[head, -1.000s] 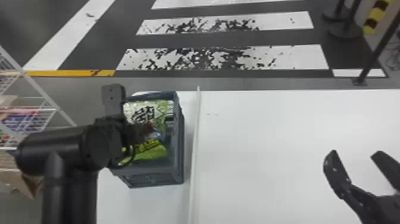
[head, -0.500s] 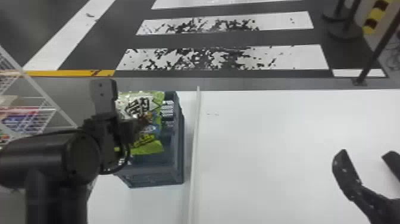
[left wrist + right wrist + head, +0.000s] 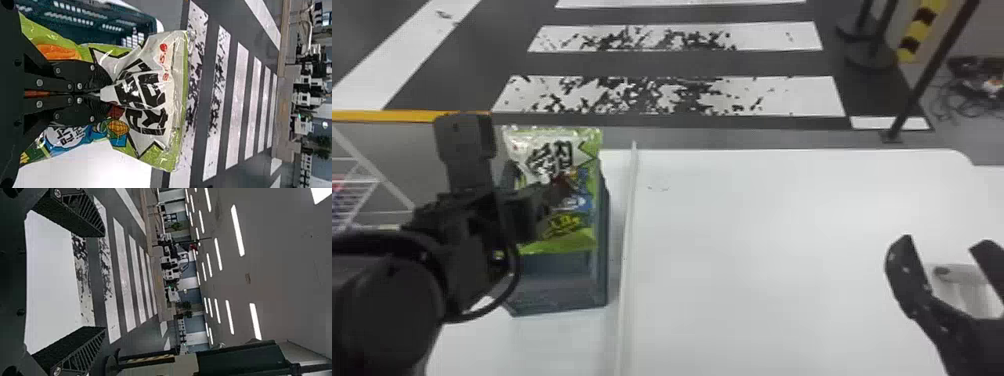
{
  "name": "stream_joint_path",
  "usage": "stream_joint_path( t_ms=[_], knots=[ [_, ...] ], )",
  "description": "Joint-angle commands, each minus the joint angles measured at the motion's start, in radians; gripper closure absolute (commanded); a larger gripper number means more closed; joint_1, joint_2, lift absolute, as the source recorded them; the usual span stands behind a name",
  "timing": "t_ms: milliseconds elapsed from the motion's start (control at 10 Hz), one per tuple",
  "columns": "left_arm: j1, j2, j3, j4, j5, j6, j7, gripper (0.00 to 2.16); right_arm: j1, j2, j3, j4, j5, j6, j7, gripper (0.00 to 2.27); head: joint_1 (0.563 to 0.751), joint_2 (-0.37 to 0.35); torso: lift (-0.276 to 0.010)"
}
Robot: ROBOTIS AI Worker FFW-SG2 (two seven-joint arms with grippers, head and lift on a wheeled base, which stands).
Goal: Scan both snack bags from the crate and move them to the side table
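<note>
Left gripper (image 3: 563, 187): clenched on the snack bag (image 3: 582, 244). Both fingers (image 3: 80, 74) are nearly together, tips almost meeting, with the bag's front film pinched and creased between them. Grip is on the printed face, at the white panel with bold black lettering; folds fan out from the tips. The bag's end edge sits past the fingertips, flat and uncrushed. Green film, a corn picture and a blue patch show around the fingers.

Bag is roughly upright at the crate (image 3: 557, 285), covering much of its opening in the head view. Can't tell if the bag's lower end is clear of the rim or touching a wall. Crate is blue-grey, upright on the white table (image 3: 757, 250), left of the raised white strip (image 3: 627, 225) and near it.

Right gripper (image 3: 944, 245): released, fingers (image 3: 72, 217) spread wide and facing each other, white tabletop visible through the gap in the right wrist view. It's over at the right side of the table, well apart from crate and bag.

Wire rack (image 3: 362, 182) at the left edge of the head view. Striped floor (image 3: 677, 62) beyond the table.
</note>
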Motion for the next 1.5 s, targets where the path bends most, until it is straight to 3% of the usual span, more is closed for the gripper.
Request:
stream_joint_path(
  t_ms=[0, 300, 400, 500, 700, 1100, 1400],
  knots=[
    [0.007, -0.022, -0.069, -0.025, 0.006, 0.001, -0.004, 1.83, -0.001, 0.003, -0.026, 0.008, -0.003, -0.042, -0.01, 0.08, 0.695, 0.001, -0.029],
    [0.011, -0.064, -0.27, -0.045, -0.008, 0.032, -0.022, 1.83, -0.014, 0.004, -0.049, 0.023, -0.017, -0.055, -0.017, 0.08, 0.695, -0.172, -0.029],
    [0.001, -0.064, -0.348, -0.014, -0.028, 0.035, -0.037, 1.83, -0.021, 0.007, -0.046, 0.025, -0.018, -0.055, -0.017, 0.08, 0.695, -0.239, -0.029],
    [-0.019, -0.064, -0.432, 0.05, -0.085, 0.032, -0.048, 1.83, -0.025, 0.009, -0.042, 0.029, -0.02, -0.055, -0.016, 0.08, 0.695, -0.298, -0.029],
    [-0.052, -0.064, -0.523, 0.185, -0.168, 0.023, -0.091, 1.83, -0.033, 0.009, -0.038, 0.035, -0.021, -0.055, -0.016, 0.08, 0.695, -0.35, -0.029],
    [-0.108, -0.064, -0.641, 0.388, -0.251, -0.057, -0.182, 1.83, -0.042, 0.009, -0.018, 0.034, -0.028, -0.055, -0.011, 0.08, 0.695, -0.35, -0.029],
    [-0.153, -0.064, -0.67, 0.556, -0.301, -0.155, -0.266, 1.83, -0.07, 0.009, 0.02, 0.037, -0.026, -0.045, -0.002, 0.08, 0.695, -0.35, -0.029]
  ],
)
